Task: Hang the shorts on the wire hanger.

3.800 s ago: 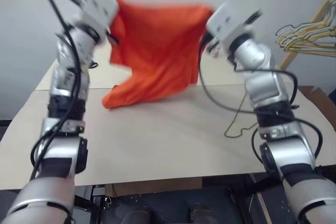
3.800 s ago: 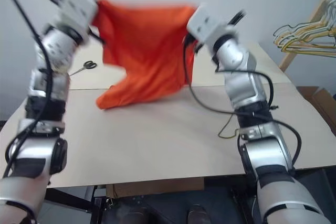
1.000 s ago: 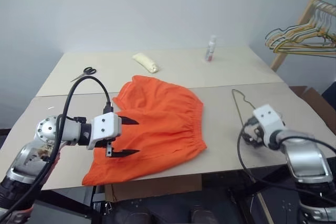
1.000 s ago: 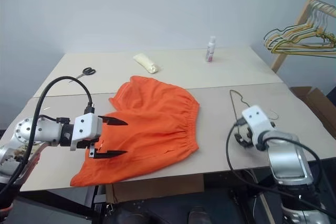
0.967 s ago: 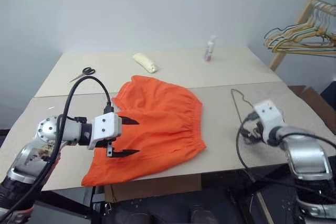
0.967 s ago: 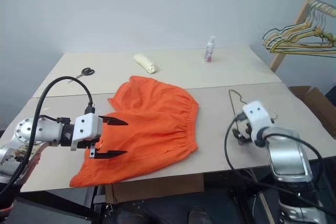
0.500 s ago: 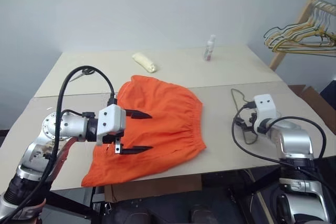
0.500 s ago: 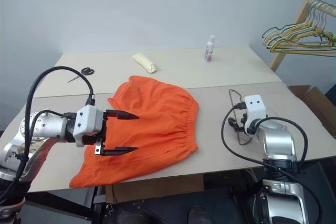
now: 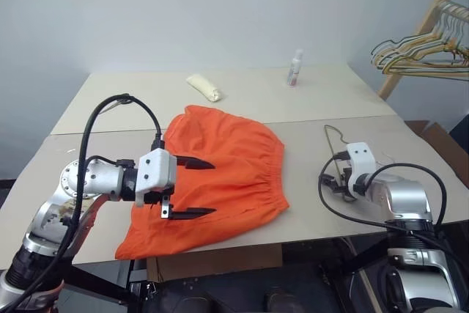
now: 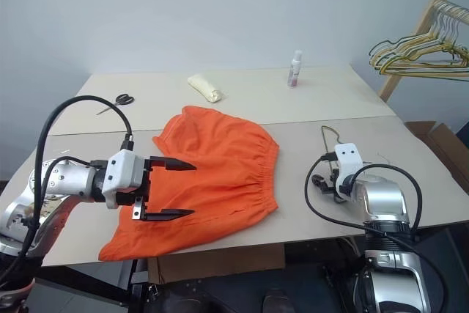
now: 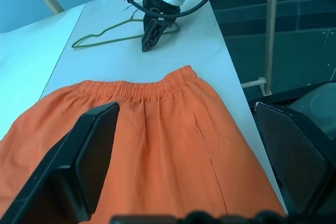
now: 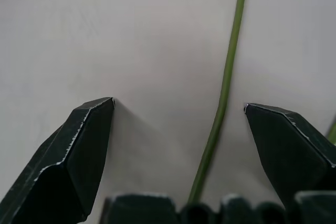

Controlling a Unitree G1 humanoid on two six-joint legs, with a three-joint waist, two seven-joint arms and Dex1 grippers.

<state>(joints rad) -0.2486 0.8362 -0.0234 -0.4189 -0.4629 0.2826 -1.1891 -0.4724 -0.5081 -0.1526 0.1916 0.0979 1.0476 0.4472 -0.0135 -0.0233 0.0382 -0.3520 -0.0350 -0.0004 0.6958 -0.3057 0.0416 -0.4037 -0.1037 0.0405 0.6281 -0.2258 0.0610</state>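
Right pincer [image 12: 178, 129] agape astride thin wire hanger [image 12: 223, 98]; orange shorts [image 9: 220, 174] flat

I see the shorts [image 9: 220, 174] flat on the near table [image 9: 308, 210], mid-left. Wire hanger [image 11: 105, 32] lies to their right. Scissors [image 10: 117, 100], roll [image 9: 203, 86], bottle [image 9: 295, 68] on the far table behind.

The left arm reaches in from the surface's left edge, its pincer [image 9: 192, 189] held level above the surface with both black fingers spread wide. The right pincer [image 11: 149, 39] tilts steeply down near the right edge, fingers parted, tips at the surface.
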